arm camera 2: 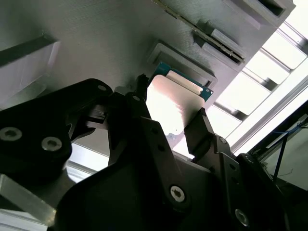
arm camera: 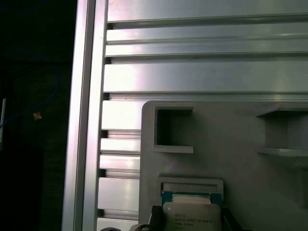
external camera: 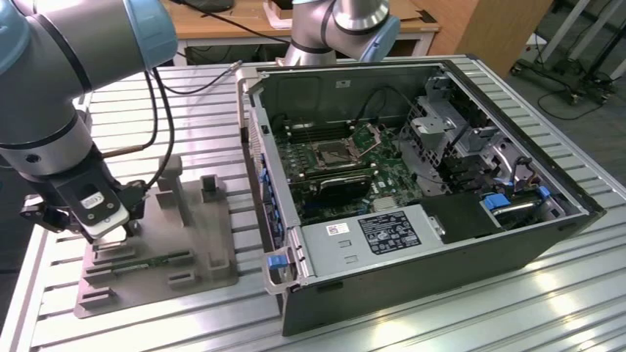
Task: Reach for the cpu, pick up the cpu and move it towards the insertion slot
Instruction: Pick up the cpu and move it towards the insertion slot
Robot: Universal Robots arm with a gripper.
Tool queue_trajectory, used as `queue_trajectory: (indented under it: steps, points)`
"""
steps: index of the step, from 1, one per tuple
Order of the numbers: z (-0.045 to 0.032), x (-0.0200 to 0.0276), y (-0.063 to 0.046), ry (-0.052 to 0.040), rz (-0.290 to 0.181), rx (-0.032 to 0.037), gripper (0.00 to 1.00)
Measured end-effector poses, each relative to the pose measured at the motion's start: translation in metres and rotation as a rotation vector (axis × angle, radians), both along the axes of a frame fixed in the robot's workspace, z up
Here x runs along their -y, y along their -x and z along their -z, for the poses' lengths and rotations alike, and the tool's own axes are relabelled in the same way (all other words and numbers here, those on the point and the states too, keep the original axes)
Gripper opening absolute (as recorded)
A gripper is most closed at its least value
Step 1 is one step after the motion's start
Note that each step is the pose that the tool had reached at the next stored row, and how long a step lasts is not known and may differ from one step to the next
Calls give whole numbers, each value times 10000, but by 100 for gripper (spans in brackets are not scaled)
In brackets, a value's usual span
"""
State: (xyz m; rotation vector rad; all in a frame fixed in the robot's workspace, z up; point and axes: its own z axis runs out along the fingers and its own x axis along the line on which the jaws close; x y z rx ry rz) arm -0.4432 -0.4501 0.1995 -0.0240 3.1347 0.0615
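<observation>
- One gripper (external camera: 102,224) on the job, and it's right over the grey tray (external camera: 196,257), at the tray end on the exterior view's left.
- Look at the second wrist view: the black fingers (arm camera 2: 132,113) sit on two opposite edges of the cpu (arm camera 2: 175,103). The jaws are drawn in narrow, and the chip is clamped between them!
- Pale silvery face on that cpu, catching the light, with a thin green edge showing on the side toward the tray's square recess (arm camera 2: 192,67).
- The chip sits just beside that recess rather than squarely in it. Whether it touches the tray surface, I can't tell.
- The first wrist view shows the chip over the tray too, with a raised rectangular pocket (arm camera: 173,127) of the tray near it.
- A long thin green memory stick (external camera: 146,262) stands on edge in the tray's holders, just beside the gripper.
- The insertion slot (external camera: 328,152) is well apart from the tray, with a silvery frame, a dark centre and its hinged plate tipped up.
- It sits on the board inside the open computer case (external camera: 509,242), which stands beside the tray, on the exterior view's right of it.
- Tray and case both rest on the ribbed aluminium table (external camera: 440,323).
</observation>
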Motion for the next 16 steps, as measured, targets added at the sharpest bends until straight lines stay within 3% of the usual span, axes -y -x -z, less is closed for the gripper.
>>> queue_trajectory:
  steps: [9,16]
  points:
    - [-2,0,0,0,5,-1,55]
    - [-56,0,1,-7,6,-1,55]
